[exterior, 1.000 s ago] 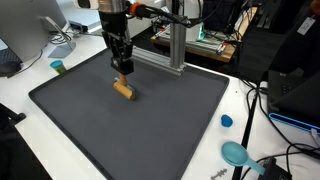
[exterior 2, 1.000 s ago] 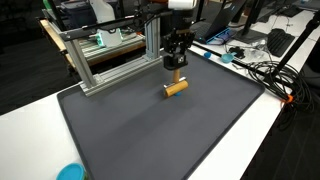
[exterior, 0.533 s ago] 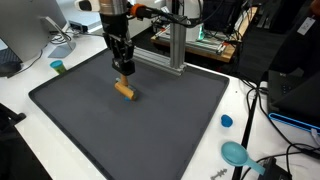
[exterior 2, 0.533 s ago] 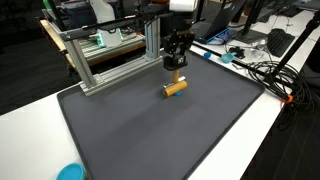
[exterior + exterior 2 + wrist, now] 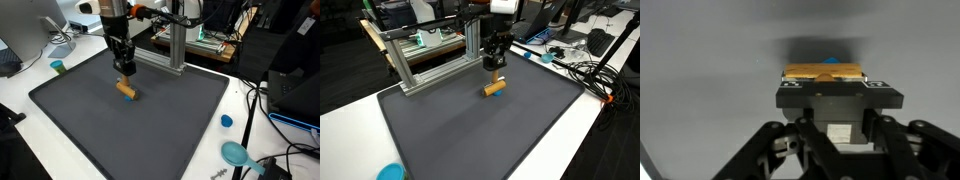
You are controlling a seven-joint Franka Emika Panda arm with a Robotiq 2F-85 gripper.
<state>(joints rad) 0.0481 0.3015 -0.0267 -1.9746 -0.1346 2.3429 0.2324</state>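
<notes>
Hand holds wooden block over dark mat; its finger spread cannot be told.

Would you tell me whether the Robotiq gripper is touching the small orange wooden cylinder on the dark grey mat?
Touching. In an exterior view the gripper holds the orange wooden cylinder over the dark mat.

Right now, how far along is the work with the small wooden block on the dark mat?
Done: the gripper has closed on the wooden block. In hand: it holds the block between its fingers in both exterior views. Left: the wooden block is not yet let go.
</notes>
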